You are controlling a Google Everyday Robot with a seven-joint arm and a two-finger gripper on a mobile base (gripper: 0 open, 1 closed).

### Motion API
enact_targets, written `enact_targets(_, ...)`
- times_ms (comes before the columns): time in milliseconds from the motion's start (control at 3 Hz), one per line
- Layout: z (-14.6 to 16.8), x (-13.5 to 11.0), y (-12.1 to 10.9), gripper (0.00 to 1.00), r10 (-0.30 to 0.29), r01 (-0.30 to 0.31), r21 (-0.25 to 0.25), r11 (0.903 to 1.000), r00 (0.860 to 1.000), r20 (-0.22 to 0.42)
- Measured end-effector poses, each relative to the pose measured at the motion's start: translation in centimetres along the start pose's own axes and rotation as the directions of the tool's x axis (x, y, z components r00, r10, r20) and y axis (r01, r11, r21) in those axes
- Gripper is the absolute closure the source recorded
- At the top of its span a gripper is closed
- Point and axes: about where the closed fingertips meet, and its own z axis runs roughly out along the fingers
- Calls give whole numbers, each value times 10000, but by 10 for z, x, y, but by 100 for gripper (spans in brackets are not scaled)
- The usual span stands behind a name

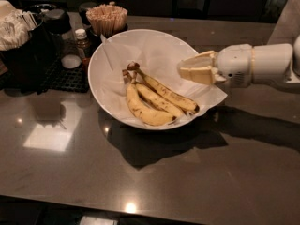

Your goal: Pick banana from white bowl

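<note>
Hovering over the white bowl at its right rim, the gripper is pointing left, jaws looking pressed together, gripping nothing. The banana is lying inside on crinkled paper, just behind two plumper bananas. The arm is running off-frame right.

Gripper: cream, wedge-shaped, above the white bowl's right rim. Arm: glossy white cylinder with ring seams.

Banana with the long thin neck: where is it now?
The banana lies in the white bowl, behind the other two bananas; in the camera view the tool hovers just right of it.
</note>
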Motion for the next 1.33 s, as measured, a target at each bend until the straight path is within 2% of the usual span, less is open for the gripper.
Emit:
enact_targets(333, -55, -18, 12, 100, -1546, 1570, 1056, 9819, 9875, -313)
enact_targets(667, -92, -48, 34, 100, -3625, 4024, 2206, 8885, 9102, -2003)
enact_targets(1000, -107, -74, 54, 100, -5101, 6070, 2278, 7614, 7777, -3674)
enact_targets(1333, -104, -96, 63, 100, -5959, 7241, 1530, 6725, 6523, -4683)
